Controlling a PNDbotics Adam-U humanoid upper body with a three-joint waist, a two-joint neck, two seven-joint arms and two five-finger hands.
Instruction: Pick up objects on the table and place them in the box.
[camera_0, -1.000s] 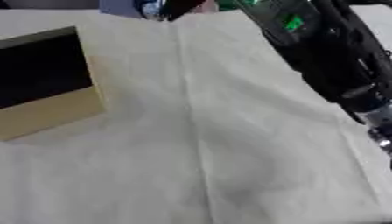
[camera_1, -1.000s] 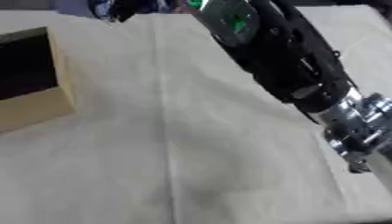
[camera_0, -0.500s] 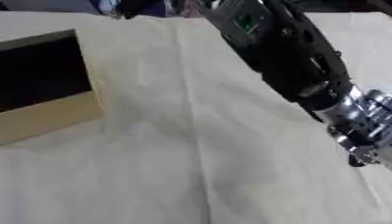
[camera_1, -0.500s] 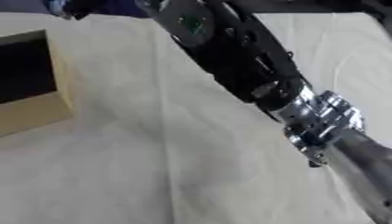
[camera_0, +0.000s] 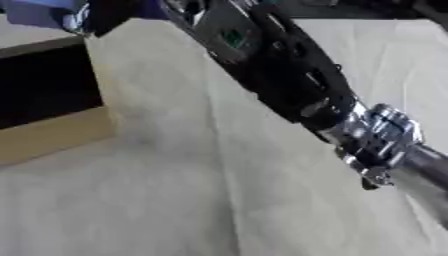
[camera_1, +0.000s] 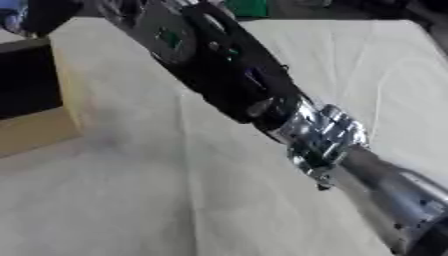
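An open cardboard box (camera_0: 61, 135) with a dark inside stands at the table's left edge. My right arm (camera_0: 271, 65) stretches from the lower right across the table to the upper left. Its hand (camera_0: 114, 12) hangs at the top left, above the box's far right corner, with its fingers curled round a blurred blue-purple object (camera_0: 35, 12). The object sticks out to the left of the hand, over the far side of the box. My left hand shows in neither view.
A cream cloth (camera_0: 175, 200) with fold creases covers the table. The arm's silver joint (camera_1: 324, 135) hangs over the table's middle right. Something green (camera_1: 249, 7) lies beyond the far edge.
My right arm has swung left and further across the table. The hand with the blue-purple object has moved from the top centre to above the box's far corner.
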